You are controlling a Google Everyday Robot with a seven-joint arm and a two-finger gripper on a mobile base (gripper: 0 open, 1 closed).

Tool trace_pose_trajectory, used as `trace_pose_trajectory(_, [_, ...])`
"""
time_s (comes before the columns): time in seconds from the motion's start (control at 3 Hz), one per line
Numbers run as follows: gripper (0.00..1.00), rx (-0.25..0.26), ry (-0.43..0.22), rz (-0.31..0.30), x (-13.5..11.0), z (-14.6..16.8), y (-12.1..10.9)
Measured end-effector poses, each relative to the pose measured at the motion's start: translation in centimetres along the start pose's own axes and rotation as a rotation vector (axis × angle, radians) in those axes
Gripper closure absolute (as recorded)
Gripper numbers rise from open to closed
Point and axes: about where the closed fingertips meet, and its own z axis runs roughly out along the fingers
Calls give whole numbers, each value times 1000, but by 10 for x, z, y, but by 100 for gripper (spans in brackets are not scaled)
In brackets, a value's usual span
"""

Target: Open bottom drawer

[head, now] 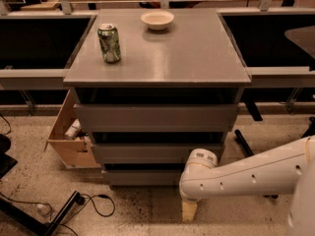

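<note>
The grey cabinet [157, 63] has three flat handleless drawer fronts stacked one above the other. The bottom drawer [140, 177] is the lowest and narrowest-looking front, just above the floor, and it looks shut. My white arm [246, 176] reaches in from the right and covers the drawer's right end. My gripper [189, 211] is the cream-coloured tip hanging down from the wrist, low over the floor, in front of and slightly below the drawer's right end.
A green can [109, 43] and a white bowl [157, 19] stand on the cabinet top. An open cardboard box [71, 141] leans against the cabinet's left side. Cables [93, 203] lie on the speckled floor at the lower left. Dark bins flank the cabinet.
</note>
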Motion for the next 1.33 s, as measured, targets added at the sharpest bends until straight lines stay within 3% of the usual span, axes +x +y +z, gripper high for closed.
trace_pose_trajectory(0.33, [0,43,-12,94,8,29,-40])
trace_pose_trajectory(0.67, [0,47,-11,99,9,29,-44])
trace_pose_trajectory(1.0, [0,72,0,97,5,53,-68])
trace_pose_trajectory(1.33, [0,73,-19,72,4,98,-74])
